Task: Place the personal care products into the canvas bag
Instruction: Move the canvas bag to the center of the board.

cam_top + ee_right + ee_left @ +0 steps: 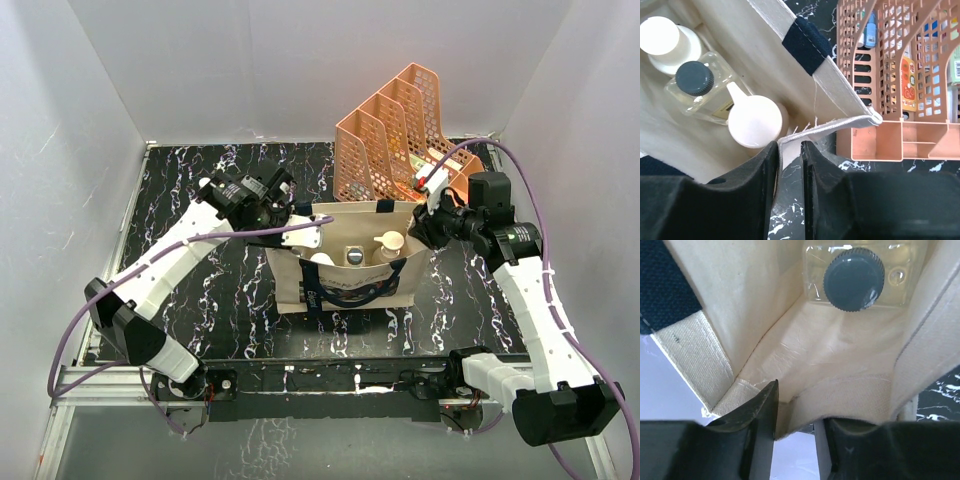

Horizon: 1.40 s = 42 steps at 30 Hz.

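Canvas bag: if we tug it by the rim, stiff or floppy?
Probably floppy: the rim of the canvas bag folds and creases at its corner. It is likely bottom-heavy too, with the clear bottle and others standing inside, so a tug may stretch the wall before the base slides.

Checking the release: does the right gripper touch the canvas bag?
Touching. Right wrist view: the rim of the canvas bag lies against one finger of the right gripper, clear of the other.

The canvas bag (295,280) is being carried upright near the middle of the black, white-veined table (240,310), and the peach mesh file organizer (385,140) is standing just behind it, slightly right of centre.
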Tool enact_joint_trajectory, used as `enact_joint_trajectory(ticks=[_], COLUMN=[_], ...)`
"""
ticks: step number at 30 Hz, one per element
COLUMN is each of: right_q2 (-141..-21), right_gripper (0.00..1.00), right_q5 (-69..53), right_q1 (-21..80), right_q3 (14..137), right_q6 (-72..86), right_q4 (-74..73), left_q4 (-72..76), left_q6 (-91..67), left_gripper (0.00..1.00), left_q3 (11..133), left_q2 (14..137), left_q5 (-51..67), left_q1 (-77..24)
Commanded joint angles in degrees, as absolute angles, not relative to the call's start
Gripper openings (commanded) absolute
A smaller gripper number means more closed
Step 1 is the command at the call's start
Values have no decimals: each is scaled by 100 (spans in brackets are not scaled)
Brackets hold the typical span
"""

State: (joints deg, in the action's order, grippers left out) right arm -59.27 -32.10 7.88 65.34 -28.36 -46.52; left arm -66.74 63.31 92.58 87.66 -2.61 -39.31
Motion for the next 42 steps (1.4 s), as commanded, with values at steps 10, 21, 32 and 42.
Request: enact_joint_trajectory(ticks=[10,21,32,42], right_q2=[-5787,-5763,-6200,-6360], right_gripper=[43,58,71,82], right_q5=[-2228,-2952,-3624,-3595], right_q1=[397,278,150,53], right_q3=[6976,7465,8321,8393], right_q6=[-2712,-2664,-2350,-2253], right_q4=[-4579,-4843,-4968,-4954], left_q4=[-6640,-5668,-3528,-2769], left_q6=[5400,4177,1608,1143], left_gripper=[72,85,97,97], left_q3=[9815,10226,9217,8689], left_q2=[8167,7867,7365,8206], left_q5=[249,720,968,272], left_q1=[-3872,-2965,-442,-9])
